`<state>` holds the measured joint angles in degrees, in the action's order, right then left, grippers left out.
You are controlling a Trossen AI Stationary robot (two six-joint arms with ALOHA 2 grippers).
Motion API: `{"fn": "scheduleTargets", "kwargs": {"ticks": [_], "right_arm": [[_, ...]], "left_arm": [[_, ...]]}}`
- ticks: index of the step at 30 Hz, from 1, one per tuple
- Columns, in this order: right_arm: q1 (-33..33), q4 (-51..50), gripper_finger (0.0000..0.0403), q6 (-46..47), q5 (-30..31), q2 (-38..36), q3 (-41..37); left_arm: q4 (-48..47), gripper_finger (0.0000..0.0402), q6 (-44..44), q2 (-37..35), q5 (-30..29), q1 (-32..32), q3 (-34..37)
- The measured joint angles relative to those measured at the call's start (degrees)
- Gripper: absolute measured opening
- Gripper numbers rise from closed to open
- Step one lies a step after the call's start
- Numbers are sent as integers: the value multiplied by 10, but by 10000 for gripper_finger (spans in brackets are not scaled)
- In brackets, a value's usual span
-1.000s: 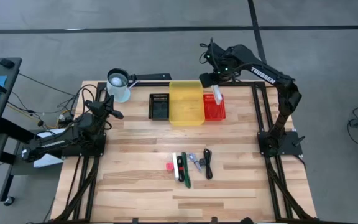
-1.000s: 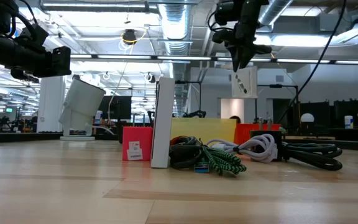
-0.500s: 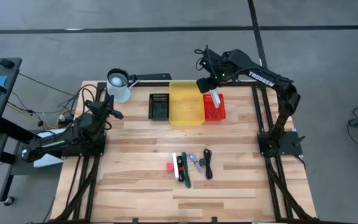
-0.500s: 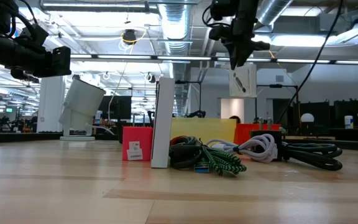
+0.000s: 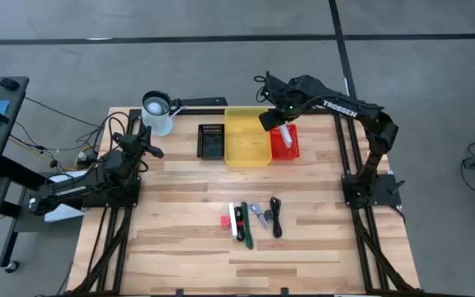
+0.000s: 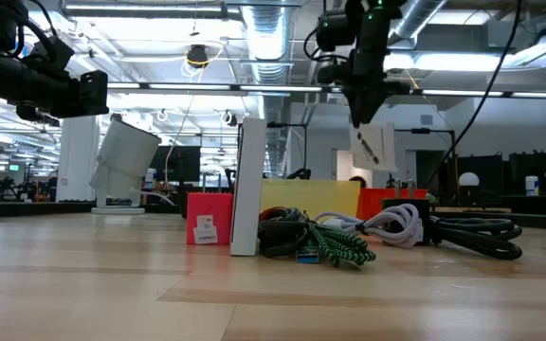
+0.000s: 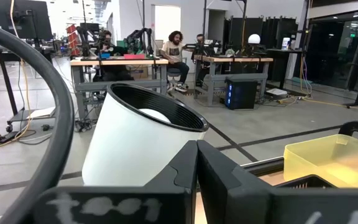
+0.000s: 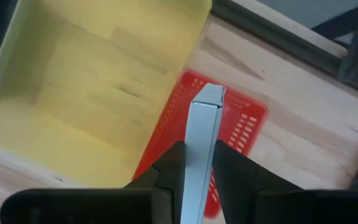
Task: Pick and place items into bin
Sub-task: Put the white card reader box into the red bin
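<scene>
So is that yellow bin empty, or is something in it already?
Empty: the right wrist view shows the yellow bin with a bare floor. The white box is held above, in the right gripper.

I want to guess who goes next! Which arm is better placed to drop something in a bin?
Right. Its pincer is shut on a flat white box above the red basket and yellow plastic bin. The left pincer sits near the white cup, holding nothing.

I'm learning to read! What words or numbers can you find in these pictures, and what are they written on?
"TROSSEN": white letters on the right arm, seen from above.
Red box on the table: a small white label, too small to read.
White card held in the right gripper: dark marks, too blurred to read.
Left gripper: smudged white marks, unreadable.
</scene>
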<state>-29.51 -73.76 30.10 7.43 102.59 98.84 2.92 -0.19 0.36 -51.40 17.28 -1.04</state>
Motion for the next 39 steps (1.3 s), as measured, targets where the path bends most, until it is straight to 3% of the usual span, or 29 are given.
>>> {"fn": "scheduleTargets", "kwargs": {"ticks": [19,39], "right_arm": [[-12,39,69,-2,-18,-1,-75],[-21,35,87,9,-31,-1,-77]], "left_arm": [[0,0,0,0,0,0,0],[0,0,0,0,0,0,0]]}}
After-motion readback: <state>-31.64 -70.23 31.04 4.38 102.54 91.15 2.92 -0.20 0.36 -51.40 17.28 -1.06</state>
